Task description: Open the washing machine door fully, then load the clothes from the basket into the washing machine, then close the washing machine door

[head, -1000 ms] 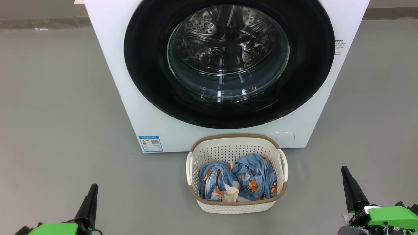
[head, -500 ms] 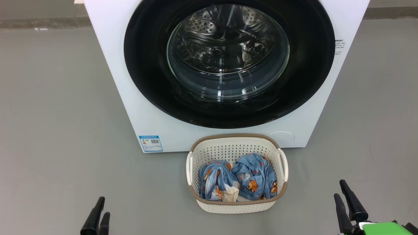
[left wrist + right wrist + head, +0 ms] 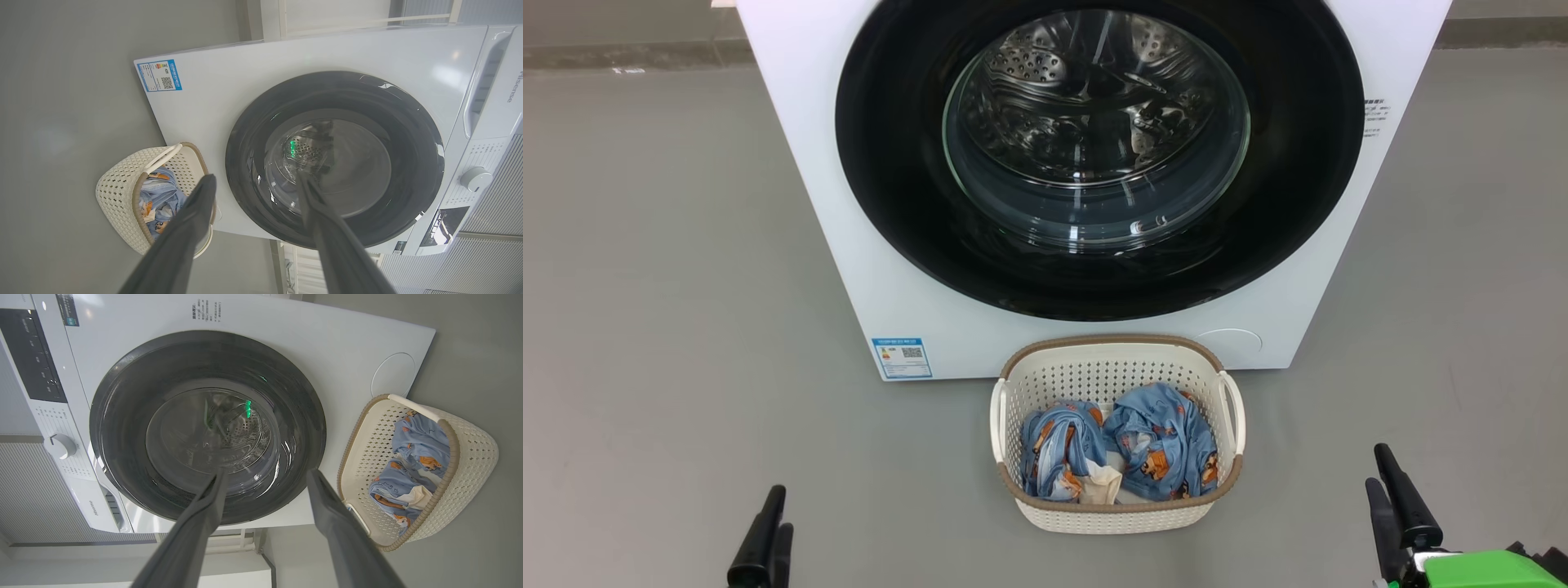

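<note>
In the head view the left gripper [image 3: 774,523] rises at 7 o'clock over the grey floor [image 3: 670,286]. The left wrist view shows its two dark fingers [image 3: 179,232] spread wide with nothing between them. They point at the machine from well apart.

A blue label [image 3: 901,358] sits at the 7 o'clock corner of the white front of the washing machine [image 3: 866,245]. The washing machine door [image 3: 890,163] is shut, its glossy black rim lying flat against the front. Through the clear glass bowl [image 3: 1094,188] at its centre the perforated steel drum [image 3: 1045,65] shows. At 5 o'clock from the door a round white cover [image 3: 1229,341] is set into the front.

The basket [image 3: 1111,516] stands upright on the floor just in front of the machine, at 6 o'clock from the door and between the two grippers. The clothes [image 3: 1164,441] lie inside it, two crumpled light-blue garments printed with orange-brown bears, side by side and touching. The one nearer the left gripper shows a cream lining [image 3: 1101,483] at its 5 o'clock edge.

The right gripper [image 3: 1378,469] rises at 5 o'clock in the head view, with a green housing [image 3: 1486,570] behind it. In the right wrist view its fingers stand wide apart and empty, aimed at the door, with the basket at 3 o'clock.
</note>
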Robot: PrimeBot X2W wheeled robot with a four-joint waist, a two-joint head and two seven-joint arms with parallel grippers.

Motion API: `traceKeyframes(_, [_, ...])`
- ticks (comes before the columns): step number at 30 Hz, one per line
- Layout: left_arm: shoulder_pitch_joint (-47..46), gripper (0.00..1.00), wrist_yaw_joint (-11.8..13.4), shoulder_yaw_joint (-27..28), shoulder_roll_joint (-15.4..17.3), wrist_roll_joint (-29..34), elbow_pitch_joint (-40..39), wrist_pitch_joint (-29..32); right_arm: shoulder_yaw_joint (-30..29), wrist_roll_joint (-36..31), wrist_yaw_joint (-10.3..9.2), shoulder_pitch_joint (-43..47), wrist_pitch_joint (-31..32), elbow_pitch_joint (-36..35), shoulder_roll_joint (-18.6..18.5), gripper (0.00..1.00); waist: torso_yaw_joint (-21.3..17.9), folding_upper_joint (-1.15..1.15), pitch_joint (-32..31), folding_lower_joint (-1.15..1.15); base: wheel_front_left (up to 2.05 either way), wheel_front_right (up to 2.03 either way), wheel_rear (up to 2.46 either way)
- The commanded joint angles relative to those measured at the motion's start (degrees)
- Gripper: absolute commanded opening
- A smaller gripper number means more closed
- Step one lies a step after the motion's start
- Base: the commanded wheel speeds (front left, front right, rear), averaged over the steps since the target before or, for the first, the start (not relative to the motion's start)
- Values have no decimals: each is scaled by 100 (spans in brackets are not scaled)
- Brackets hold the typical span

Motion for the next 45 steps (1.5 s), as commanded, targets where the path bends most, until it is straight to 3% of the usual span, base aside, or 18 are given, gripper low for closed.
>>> traceKeyframes(1, [-189,100,-5,19,111,123,-195,-81,8,-194,1,-101,-51,-177,-68,100,1,0,2,0,0,0,0])
traceKeyframes(45, [-208,100,-13,-263,200,3620,-488,-788,209,-3499,4,21,-770,-566,-142,100,28,0,120,-1,0,0,0])
